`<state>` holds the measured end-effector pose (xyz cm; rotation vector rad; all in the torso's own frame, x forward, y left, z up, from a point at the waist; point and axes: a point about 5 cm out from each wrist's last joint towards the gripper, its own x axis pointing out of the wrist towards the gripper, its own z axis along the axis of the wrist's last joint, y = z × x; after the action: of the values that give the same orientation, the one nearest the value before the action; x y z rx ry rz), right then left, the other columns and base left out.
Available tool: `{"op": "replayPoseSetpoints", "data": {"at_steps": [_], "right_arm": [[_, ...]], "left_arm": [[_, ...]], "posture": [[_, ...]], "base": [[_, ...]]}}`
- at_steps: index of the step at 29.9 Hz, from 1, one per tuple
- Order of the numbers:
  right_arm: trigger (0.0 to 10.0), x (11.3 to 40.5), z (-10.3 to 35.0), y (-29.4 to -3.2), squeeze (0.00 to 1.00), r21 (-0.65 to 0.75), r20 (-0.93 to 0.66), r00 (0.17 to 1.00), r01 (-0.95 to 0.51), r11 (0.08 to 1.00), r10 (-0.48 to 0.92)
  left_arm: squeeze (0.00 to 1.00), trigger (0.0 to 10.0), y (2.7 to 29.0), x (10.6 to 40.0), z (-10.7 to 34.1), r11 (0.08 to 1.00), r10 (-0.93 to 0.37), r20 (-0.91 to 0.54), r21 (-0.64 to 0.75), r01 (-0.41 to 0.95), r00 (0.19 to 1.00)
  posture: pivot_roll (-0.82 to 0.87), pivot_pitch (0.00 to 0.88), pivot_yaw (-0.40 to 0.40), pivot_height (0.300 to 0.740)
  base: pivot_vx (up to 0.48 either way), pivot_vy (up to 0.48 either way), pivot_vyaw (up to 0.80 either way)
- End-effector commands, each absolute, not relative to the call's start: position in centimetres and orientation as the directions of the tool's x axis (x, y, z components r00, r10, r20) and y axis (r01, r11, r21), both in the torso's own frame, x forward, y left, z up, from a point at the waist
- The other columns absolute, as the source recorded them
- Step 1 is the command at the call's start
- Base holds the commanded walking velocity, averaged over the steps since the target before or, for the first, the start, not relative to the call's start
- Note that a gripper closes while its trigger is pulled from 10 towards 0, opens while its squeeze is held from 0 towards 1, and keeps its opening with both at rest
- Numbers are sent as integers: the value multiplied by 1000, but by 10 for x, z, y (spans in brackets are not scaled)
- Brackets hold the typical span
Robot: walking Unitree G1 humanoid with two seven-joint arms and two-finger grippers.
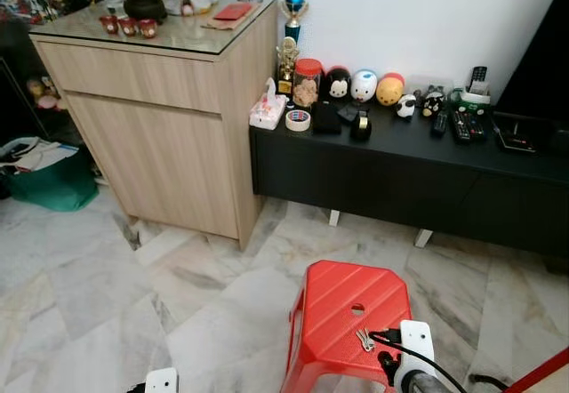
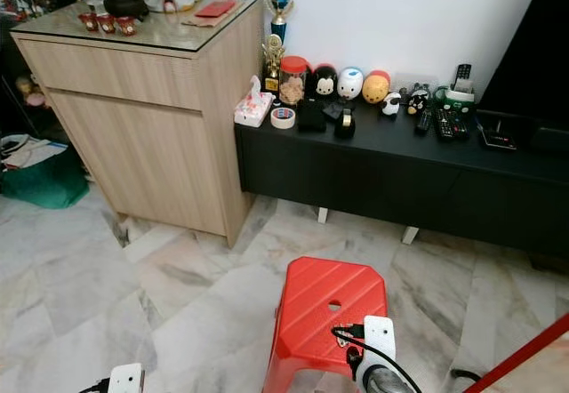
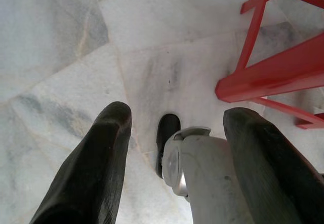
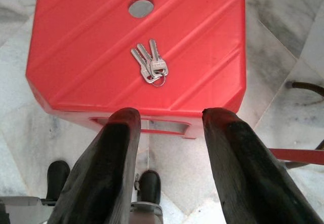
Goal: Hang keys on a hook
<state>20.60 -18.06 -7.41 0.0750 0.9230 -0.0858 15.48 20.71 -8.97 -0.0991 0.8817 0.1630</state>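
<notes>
A small bunch of silver keys (image 4: 150,65) on a ring lies flat on top of a red plastic stool (image 1: 338,308), just in front of the round hole in its seat; the keys (image 1: 364,339) also show in the left eye view. My right gripper (image 4: 169,127) hangs open above the stool's near edge, a short way back from the keys, with nothing between its fingers. My right wrist (image 1: 411,357) shows at the stool's near right corner. My left gripper (image 3: 174,133) hangs open low over the marble floor, to the left of the stool.
A light wooden cabinet (image 1: 160,117) stands at the back left. A long black low console (image 1: 400,166) with toys, remotes and a tape roll runs along the white wall. A green bag (image 1: 49,180) sits far left. A red bar (image 1: 542,371) crosses the lower right corner.
</notes>
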Motion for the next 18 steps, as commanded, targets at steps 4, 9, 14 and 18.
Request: {"op": "replayPoseSetpoints", "data": {"at_steps": [4, 9, 14, 18], "right_arm": [[10000, 208, -72, -185, 0, -4, -780, 621, 114, 993, -75], [10000, 215, -65, -188, 0, -43, -705, 702, 100, 994, -102], [10000, 219, -61, -189, 0, -60, -661, 742, 95, 994, -111], [10000, 221, -57, -189, 0, -46, -624, 776, 74, 996, -87]], "left_arm": [[0, 10000, 208, 153, -90, 990, 107, -769, 24, -138, 631], [0, 10000, 208, 161, -82, 994, 111, -692, 78, -78, 714], [0, 10000, 217, 210, -52, 985, 147, -542, 156, -72, 827], [0, 10000, 206, 257, 4, 997, 23, -175, 73, -10, 984]], "posture": [[76, 0, -44, 740], [80, 0, -46, 740], [67, 0, -49, 740], [63, 0, -62, 740]], "base": [[0, 0, 0], [0, 0, 0], [0, 0, 0], [0, 0, 0]]}}
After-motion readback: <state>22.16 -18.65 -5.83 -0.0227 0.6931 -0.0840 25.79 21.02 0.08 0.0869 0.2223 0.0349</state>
